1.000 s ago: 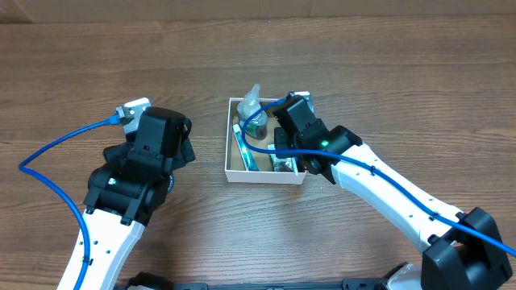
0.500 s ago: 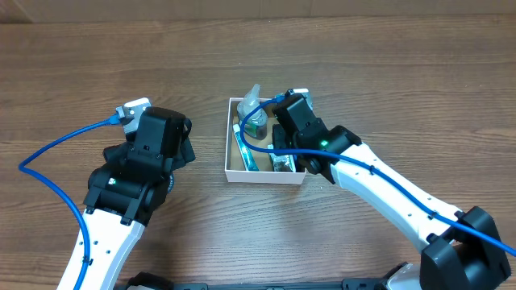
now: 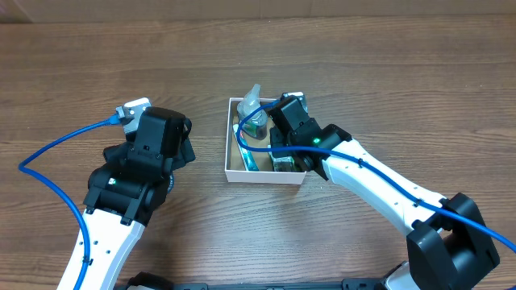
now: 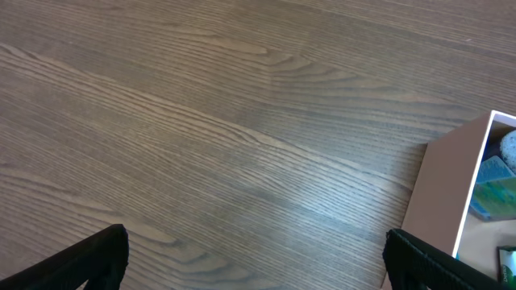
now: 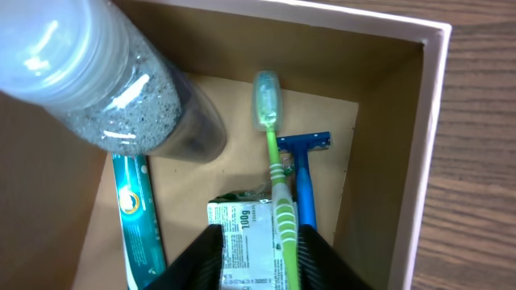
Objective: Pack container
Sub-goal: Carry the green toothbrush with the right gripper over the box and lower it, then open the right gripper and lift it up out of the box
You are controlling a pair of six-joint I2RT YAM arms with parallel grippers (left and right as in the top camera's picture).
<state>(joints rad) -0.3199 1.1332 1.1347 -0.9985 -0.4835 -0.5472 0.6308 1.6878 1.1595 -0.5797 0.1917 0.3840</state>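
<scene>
The container [image 3: 262, 176] is a small white box with a brown inside, at the table's middle; its wall also shows in the left wrist view [image 4: 443, 193]. It holds a clear bottle [image 5: 113, 80], a teal toothpaste tube [image 5: 137, 209], a blue razor [image 5: 305, 173], a green toothbrush [image 5: 274, 161] and a white-and-green packet [image 5: 246, 242]. My right gripper [image 5: 260, 258] is down inside the container [image 5: 431, 121], its fingers partly open above the packet with the toothbrush handle lying across it. My left gripper [image 4: 258, 258] is open and empty over bare table left of the container.
The table is brown wood grain. A blue cable [image 3: 56, 153] loops left of the left arm, and another runs along the right arm [image 3: 387, 193]. The right arm reaches in from the lower right.
My right gripper has shifted slightly left and back inside the container. The left arm has not moved.
</scene>
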